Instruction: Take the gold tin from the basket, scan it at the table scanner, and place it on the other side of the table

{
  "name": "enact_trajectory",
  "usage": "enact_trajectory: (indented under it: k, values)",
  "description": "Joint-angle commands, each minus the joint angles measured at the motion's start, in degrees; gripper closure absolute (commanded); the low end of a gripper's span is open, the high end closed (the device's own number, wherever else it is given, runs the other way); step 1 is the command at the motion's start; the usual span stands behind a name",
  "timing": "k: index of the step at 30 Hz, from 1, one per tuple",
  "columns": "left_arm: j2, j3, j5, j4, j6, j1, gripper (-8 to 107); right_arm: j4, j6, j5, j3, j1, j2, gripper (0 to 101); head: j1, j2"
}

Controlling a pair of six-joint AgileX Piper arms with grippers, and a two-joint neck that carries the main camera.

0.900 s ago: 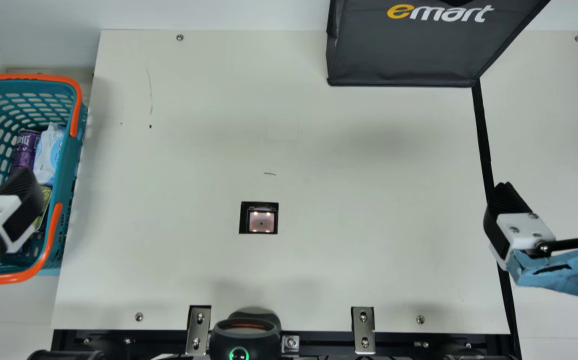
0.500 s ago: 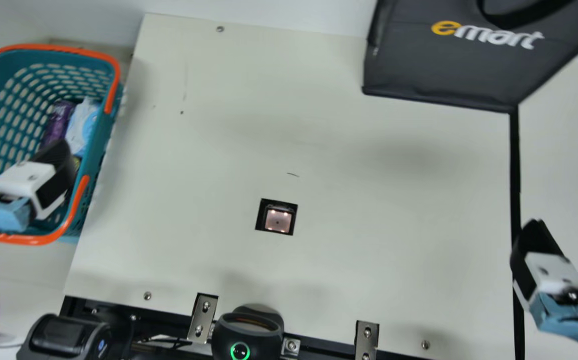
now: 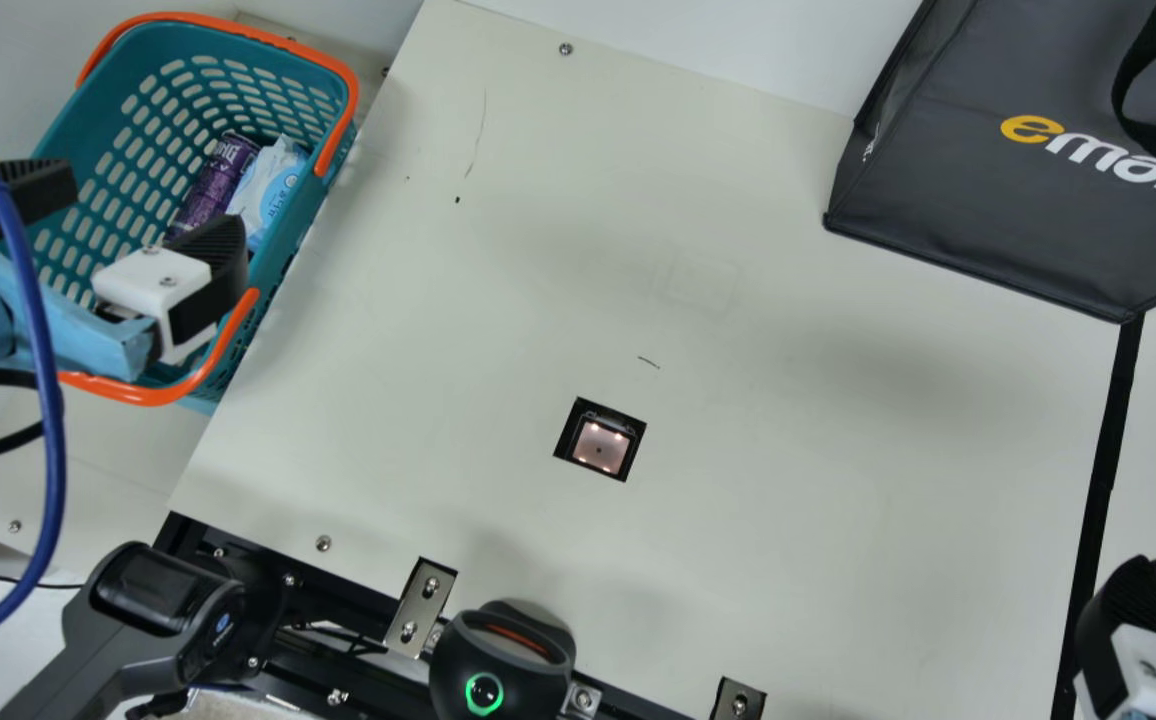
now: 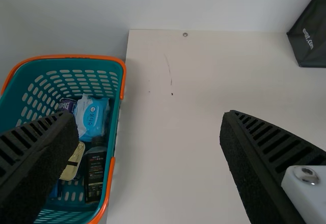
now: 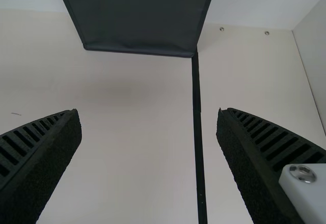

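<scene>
Gold tin [image 4: 73, 164]: in basket [image 4: 114, 127], beside dark btl [image 4: 95, 175].
My L gripper [image 4: 150, 116]: fingers apart, empty; I shd centre o/ tin, lower slow, pinch edges, clear btl.
Scanner [image 3: 599, 447]: after grasp.
My R gripper [image 5: 148, 113]: spread, can wait.

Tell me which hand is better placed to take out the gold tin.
Left, I'd say: the left hand hangs open at the basket, where the gold tin lies. The right hand is on the opposite side of the scanner, farther off.

Left end effector [image 3: 145, 212] and right end effector [image 3: 1134, 622] gape.
</scene>
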Motion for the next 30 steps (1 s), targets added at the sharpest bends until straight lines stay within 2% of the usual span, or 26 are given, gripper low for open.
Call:
enact_trajectory:
  k: [1,6,20,30]
  values:
    - [0.0,0.0,0.0,0.0,0.0,0.0,9,0.0,0.0,0.0,0.0,0.0,0.0,6,-1.75,0.23]
    - [0.69,0.13,-0.11,0.96,-1.5,1.62,9,0.0,0.0,0.0,0.0,0.0,0.0,6,-1.75,0.23]
    - [5.33,1.25,-1.28,6.11,-10.17,11.79,9,0.04,0.0,0.0,0.0,0.0,0.0,6,-1.75,0.23]
    - [10.24,2.35,-4.37,3.01,-4.93,19.92,9,0.04,0.0,0.0,0.0,0.0,0.0,6,-1.75,0.23]
